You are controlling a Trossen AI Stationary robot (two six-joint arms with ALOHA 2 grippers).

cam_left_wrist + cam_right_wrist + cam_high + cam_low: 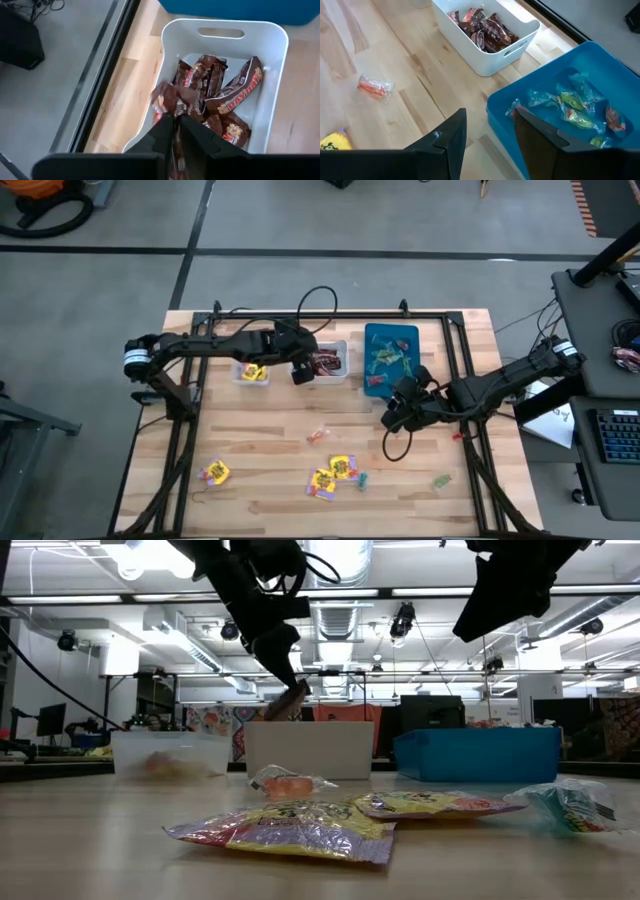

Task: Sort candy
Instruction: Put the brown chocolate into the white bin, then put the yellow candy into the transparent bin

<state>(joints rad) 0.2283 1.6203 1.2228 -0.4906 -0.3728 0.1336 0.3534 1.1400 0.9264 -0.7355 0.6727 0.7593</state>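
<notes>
My left gripper hangs over the left part of the white bin, shut on a dark brown-red candy bar. Several more brown-red bars lie in that bin. The clear bin to its left holds yellow packets, and the blue bin to its right holds small green, teal and red pieces. My right gripper stands open above the table at the blue bin's near left corner, with nothing between its fingers. Loose candy lies near the table's front: yellow packets, an orange-red piece and a green piece. My left gripper pinches one end of the brown-red bar's wrapper between its two fingers. The fingers slant down from the table's left. The bar sticks out past the fingertips and hangs clear above the bars in the white bin.
The three bins stand in a row at the table's far side, inside a black frame that runs along the table's edges. A black cable loops below my right gripper. Bare wood lies between the bins and the loose candy.
</notes>
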